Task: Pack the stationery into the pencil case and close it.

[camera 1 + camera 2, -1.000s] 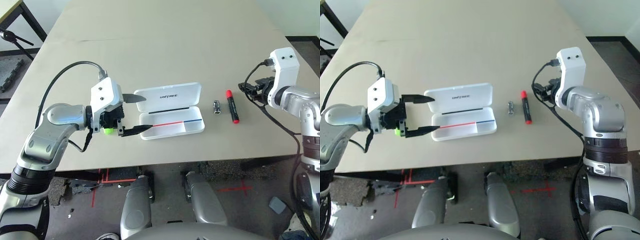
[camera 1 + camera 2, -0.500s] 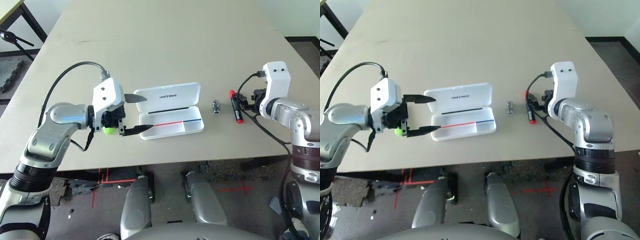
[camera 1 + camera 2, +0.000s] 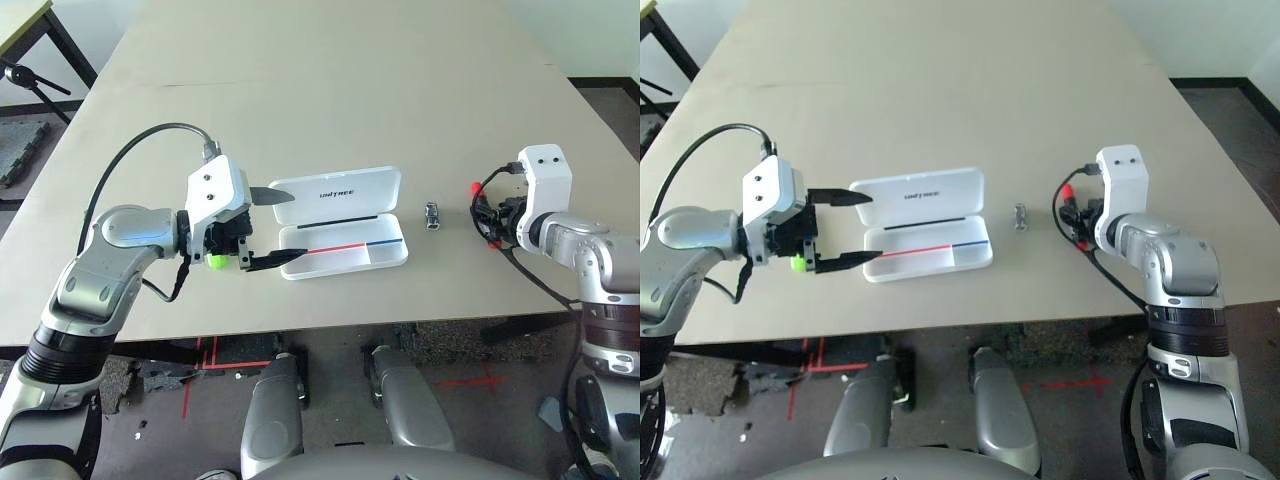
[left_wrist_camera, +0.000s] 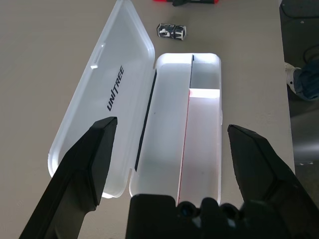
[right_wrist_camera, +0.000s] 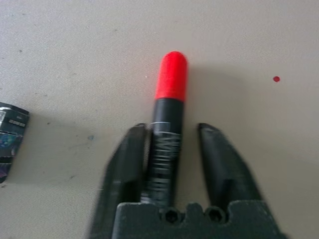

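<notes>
Near the table's (image 3: 330,90) right edge, the right gripper (image 5: 169,144) straddles the red-and-black marker (image 5: 167,124) — fingers nearly closed on its black barrel, one side apparently not yet seated. The marker is judged rigid, light and smooth; grip mid-barrel. The left gripper (image 3: 272,228) stands wide open, empty, beside the open pencil case (image 3: 345,222) — a lime-green highlighter (image 3: 214,262) beneath it.

"UNITREE" in dark letters on the open lid of the white pencil case (image 4: 119,84); white marker (image 5: 164,159) lettering unreadable.
</notes>
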